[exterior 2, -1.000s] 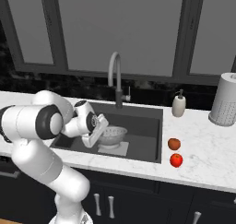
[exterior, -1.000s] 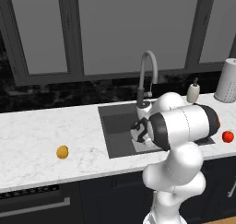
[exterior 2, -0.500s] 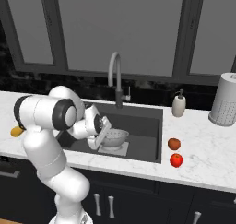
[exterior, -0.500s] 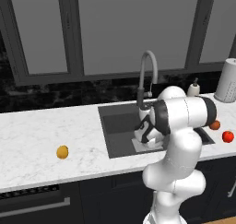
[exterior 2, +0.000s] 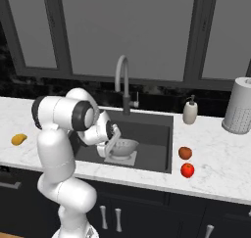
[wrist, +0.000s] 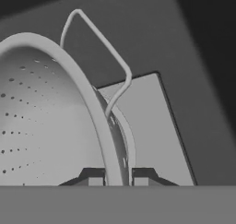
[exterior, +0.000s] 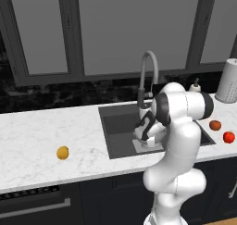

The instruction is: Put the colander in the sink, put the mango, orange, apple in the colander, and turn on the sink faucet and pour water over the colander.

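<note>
While the two-finger gripper (wrist: pixel 118 174) straddles its rim, the small silver perforated metal colander (exterior 2: pixel 123 147) sits in the dark grey rectangular sink (exterior 2: pixel 152 134), over the pale square patch (wrist: pixel 152 126). Fingers are nearly closed, one each side of the rim, apparently pinching it. Bowl opens upward; wire side handle (wrist: pixel 99 48) points away from the hand camera. Yellow-orange oval mango (exterior: pixel 62 152) lies on white marble counter (exterior: pixel 41 136), well left of the sink. Dull reddish-orange round orange (exterior 2: pixel 185 153) and shiny red apple (exterior 2: pixel 187 170) sit just right of it. No legible writing.
</note>
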Robot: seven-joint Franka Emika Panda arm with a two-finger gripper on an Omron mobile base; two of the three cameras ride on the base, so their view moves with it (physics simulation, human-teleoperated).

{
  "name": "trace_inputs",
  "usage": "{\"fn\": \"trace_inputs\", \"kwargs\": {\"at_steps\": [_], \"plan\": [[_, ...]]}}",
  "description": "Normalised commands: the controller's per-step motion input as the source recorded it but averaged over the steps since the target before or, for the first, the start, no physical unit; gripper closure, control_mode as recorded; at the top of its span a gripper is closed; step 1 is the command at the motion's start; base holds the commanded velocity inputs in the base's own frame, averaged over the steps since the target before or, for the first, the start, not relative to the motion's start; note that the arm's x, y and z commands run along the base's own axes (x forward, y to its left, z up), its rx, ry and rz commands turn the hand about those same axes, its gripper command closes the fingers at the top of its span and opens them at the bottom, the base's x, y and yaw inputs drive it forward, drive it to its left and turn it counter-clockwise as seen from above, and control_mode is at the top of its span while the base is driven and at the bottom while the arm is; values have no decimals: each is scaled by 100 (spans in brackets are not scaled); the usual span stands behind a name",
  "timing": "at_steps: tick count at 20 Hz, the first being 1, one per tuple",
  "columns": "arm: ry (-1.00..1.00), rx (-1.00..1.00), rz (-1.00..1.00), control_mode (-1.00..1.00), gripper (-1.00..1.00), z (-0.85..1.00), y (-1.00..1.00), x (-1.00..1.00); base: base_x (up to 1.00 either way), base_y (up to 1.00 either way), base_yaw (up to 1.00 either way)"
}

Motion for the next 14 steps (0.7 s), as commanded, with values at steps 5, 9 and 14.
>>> {"fn": "trace_inputs", "kwargs": {"at_steps": [5, 9, 14], "plan": [[-7, 0, -21, -100, 100, -64, 24, 0, 0, 0, 0], [-10, 0, -20, -100, 100, -66, 29, 0, 0, 0, 0], [-10, 0, -19, -100, 100, -57, 32, -4, 0, 0, 0]]}}
